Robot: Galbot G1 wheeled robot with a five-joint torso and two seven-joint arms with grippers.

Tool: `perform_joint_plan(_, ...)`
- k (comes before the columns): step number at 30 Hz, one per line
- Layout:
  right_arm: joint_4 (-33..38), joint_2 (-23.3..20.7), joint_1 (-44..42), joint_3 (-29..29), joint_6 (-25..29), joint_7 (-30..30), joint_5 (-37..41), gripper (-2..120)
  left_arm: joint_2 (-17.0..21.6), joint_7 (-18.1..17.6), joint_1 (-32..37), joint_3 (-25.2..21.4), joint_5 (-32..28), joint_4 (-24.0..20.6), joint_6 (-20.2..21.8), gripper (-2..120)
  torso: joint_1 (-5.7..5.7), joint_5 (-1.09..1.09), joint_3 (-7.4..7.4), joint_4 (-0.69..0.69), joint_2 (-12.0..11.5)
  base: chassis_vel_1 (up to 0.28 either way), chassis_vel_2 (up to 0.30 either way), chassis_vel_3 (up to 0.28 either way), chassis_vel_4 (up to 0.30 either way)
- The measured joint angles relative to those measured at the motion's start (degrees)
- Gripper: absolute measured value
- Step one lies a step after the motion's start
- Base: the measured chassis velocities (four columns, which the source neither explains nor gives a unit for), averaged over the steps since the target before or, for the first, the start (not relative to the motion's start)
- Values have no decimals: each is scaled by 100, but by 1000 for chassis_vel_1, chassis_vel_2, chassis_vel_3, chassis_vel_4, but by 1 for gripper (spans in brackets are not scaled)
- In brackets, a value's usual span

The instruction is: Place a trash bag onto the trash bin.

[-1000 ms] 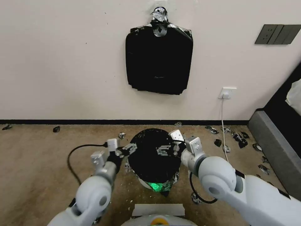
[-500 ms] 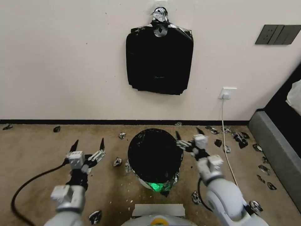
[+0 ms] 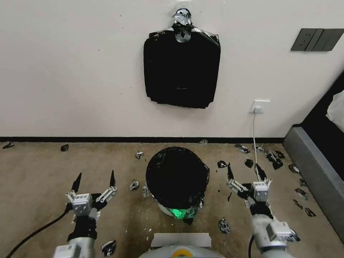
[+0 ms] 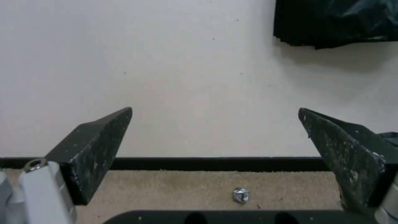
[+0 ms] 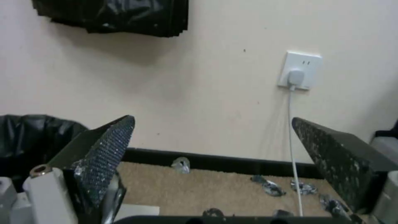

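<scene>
Carpet floor, trash bag [image 3: 177,175] apparently lining trash bin [image 3: 168,209], between spread fingers [image 3: 76,182].

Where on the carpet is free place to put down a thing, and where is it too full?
Free: the carpet between the left gripper and the baseboard, bordered by the trash bin wearing the trash bag. Crowded: black scraps lie between the bin, the right gripper, the white cable and the grey furniture.
</scene>
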Motion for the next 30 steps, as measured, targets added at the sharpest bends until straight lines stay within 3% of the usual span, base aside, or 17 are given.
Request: perform_joint_plan(30, -17, -30, 38, -59, -20, 34, 21, 100, 32, -10, -27, 20, -29, 10, 26, 100, 0, 0, 0, 0, 0, 0, 0, 0, 0)
